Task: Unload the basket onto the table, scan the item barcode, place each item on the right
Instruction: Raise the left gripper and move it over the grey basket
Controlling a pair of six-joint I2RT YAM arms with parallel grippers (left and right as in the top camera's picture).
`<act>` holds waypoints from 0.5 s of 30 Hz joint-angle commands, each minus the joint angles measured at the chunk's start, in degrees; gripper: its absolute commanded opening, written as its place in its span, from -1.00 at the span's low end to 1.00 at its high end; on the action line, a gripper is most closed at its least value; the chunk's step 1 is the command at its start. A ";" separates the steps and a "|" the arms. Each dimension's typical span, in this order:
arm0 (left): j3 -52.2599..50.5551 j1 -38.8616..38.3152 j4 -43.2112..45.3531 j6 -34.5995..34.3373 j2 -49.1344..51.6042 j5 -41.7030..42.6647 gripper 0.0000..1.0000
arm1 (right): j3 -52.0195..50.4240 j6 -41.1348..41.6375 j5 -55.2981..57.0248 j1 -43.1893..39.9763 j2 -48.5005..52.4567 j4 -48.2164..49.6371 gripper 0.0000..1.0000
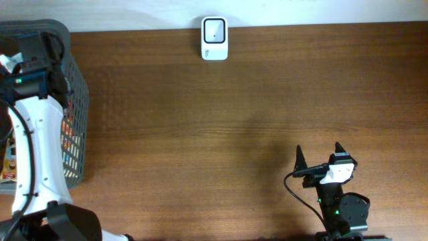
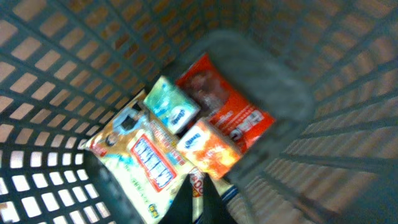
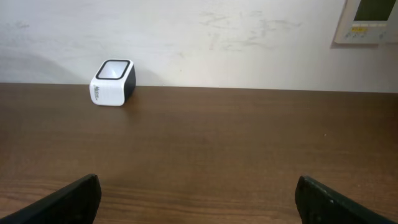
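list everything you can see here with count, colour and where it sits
wooden table: 1, brown, under everything
plastic mesh basket: 1, grey, table's left edge
boxy barcode scanner: 1, white, middle of the far edge
glossy red packet: 1, red, in the basket
small teal packet: 1, teal and white, in the basket, beside the red one
small orange packet: 1, orange, in the basket, next to the teal one
flat cream packet: 1, cream with a red and blue label, in the basket
wall panel: 1, beige, on the white wall
left gripper: 1, dark, shut, inside the basket
right gripper: 1, black, open, near right of the table
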 commanded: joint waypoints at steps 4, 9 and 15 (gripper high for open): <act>0.85 0.52 -1.42 5.84 -0.28 13.09 -1.00 | -0.50 0.68 0.28 -0.11 -0.37 -0.13 0.97; 2.43 0.55 -1.33 8.94 -8.09 20.72 -1.00 | -0.50 0.66 0.28 -0.11 -0.37 -0.13 0.97; 2.36 4.15 1.88 9.92 -9.11 12.98 -1.00 | -0.50 0.68 0.28 -0.11 -0.37 -0.13 0.97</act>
